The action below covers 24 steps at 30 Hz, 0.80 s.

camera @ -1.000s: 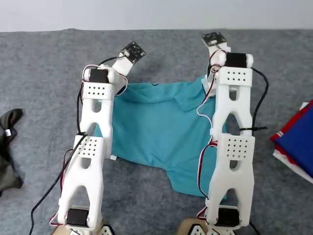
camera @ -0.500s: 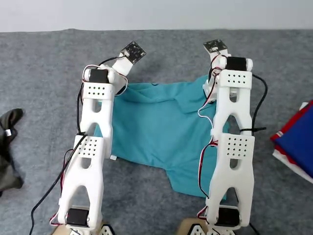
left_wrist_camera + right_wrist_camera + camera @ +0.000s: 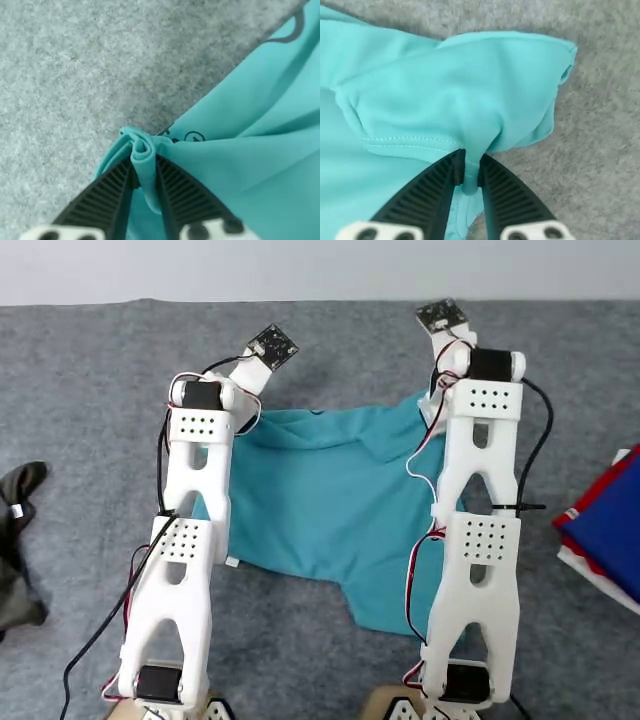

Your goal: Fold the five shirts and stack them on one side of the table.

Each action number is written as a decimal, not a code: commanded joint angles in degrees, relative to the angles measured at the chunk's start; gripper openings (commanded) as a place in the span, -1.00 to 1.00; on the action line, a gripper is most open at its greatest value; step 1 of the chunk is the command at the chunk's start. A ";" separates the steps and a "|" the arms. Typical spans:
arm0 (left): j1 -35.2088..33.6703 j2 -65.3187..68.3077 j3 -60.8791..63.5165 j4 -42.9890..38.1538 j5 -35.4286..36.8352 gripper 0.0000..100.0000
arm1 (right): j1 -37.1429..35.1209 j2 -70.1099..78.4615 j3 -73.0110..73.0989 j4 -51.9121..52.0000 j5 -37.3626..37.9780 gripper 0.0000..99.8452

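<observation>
Teal shirt (image 3: 330, 500) lies spread, rumpled; folded stack (image 3: 605, 530) at right, dark shirt (image 3: 18, 540) left.

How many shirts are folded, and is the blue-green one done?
Done: a red, blue and white pile of folded cloth sits at the right edge; how many shirts, I cannot tell. In hand: the teal shirt lies unfolded, with the left jaws and right jaws each shut on its far edge. Left: it, plus the crumpled dark shirt at the left edge.

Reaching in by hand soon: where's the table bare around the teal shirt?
Bare table: between the dark garment and the nearest arm, and beyond the teal shirt, far side. Crowded: the shirt's far edge, where left gripper and right gripper pinch it.
</observation>
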 commanded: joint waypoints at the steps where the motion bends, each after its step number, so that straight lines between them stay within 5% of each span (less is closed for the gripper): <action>1: -0.26 -0.53 -2.86 0.44 -0.09 -0.99 | 0.75 -0.92 -3.34 2.24 0.97 -0.97; 24: -0.26 0.09 -2.86 0.26 -0.18 -0.99 | 1.89 1.01 -0.26 2.24 -0.97 -0.79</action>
